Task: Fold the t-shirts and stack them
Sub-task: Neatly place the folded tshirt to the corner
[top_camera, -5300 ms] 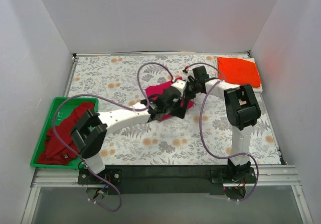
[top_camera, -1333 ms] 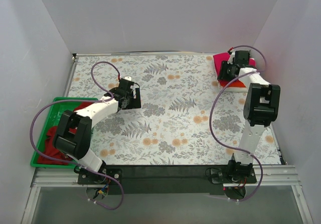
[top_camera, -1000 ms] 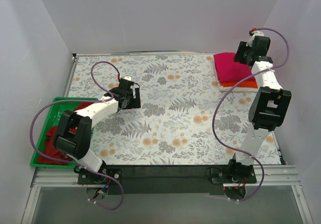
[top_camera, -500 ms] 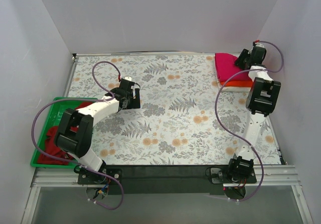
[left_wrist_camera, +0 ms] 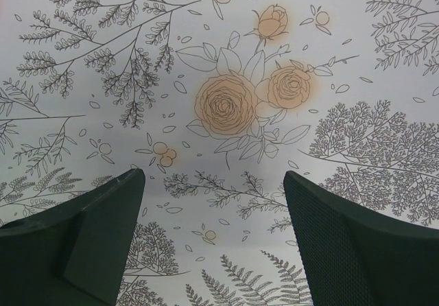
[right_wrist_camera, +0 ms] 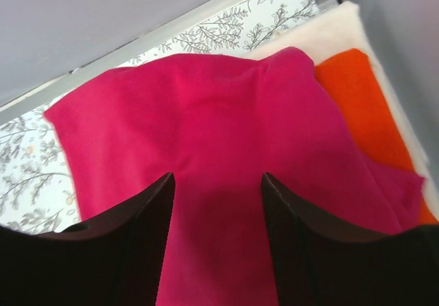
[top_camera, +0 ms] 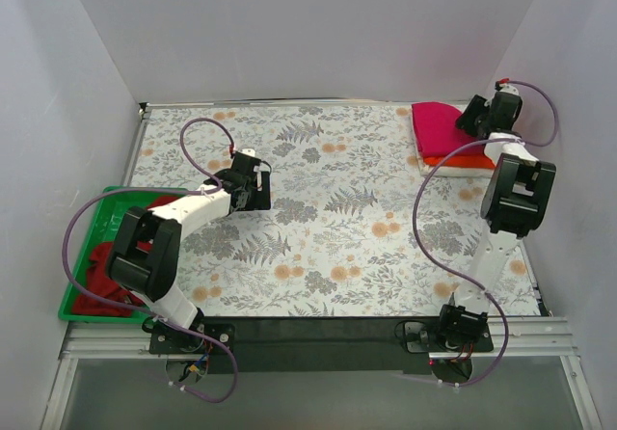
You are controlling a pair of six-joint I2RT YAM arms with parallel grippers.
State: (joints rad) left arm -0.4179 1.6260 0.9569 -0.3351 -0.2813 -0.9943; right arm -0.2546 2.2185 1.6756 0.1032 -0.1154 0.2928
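I am holding my right gripper [right_wrist_camera: 216, 182] open over the soft magenta-pink cotton t-shirt [right_wrist_camera: 206, 114], which is lying folded directly beneath it on the flat orange-red t-shirt [right_wrist_camera: 360, 107] and the white t-shirt [right_wrist_camera: 357, 25] — both are peeking out to that hand's right. I am holding my left gripper [left_wrist_camera: 212, 175] open too, over the floral-printed tablecloth [left_wrist_camera: 226, 107], nothing between the jaws — the crumpled darker red t-shirt [top_camera: 96, 266] is lying in the green plastic tray [top_camera: 72, 305], well apart from that hand.
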